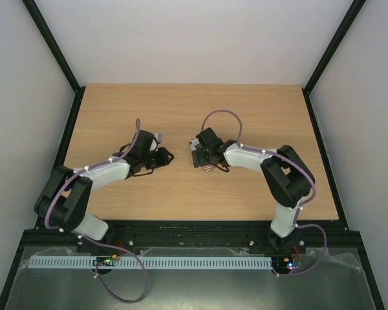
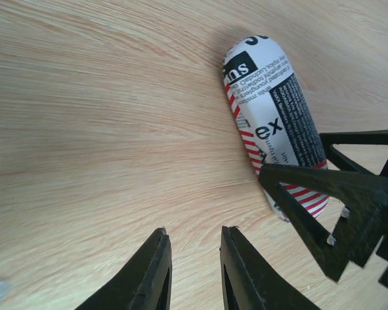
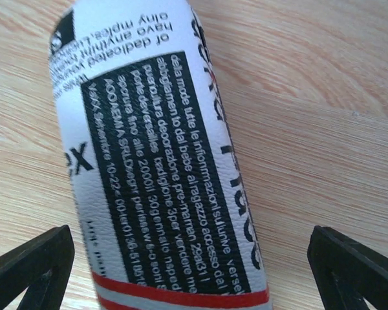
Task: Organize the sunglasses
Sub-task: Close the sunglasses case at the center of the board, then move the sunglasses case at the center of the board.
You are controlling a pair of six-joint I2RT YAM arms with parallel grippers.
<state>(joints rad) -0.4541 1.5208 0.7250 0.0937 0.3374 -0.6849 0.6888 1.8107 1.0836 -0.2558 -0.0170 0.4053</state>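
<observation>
Left wrist view: the case [image 2: 271, 123] lay on the counter [image 2: 84, 129] at upper right, with the left end effector [image 2: 194, 234] slightly parted and empty at the bottom edge. The right wrist view showed the right end effector [image 3: 189, 239] released wide astride the case. Where the sunglasses lay could not be told

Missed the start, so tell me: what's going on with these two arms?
The right gripper sits over a newsprint-patterned glasses case lying on the wooden table, jaws spread wide either side of it, not gripping. The left gripper is beside it over bare wood, jaws barely parted and empty. No sunglasses are in view.
</observation>
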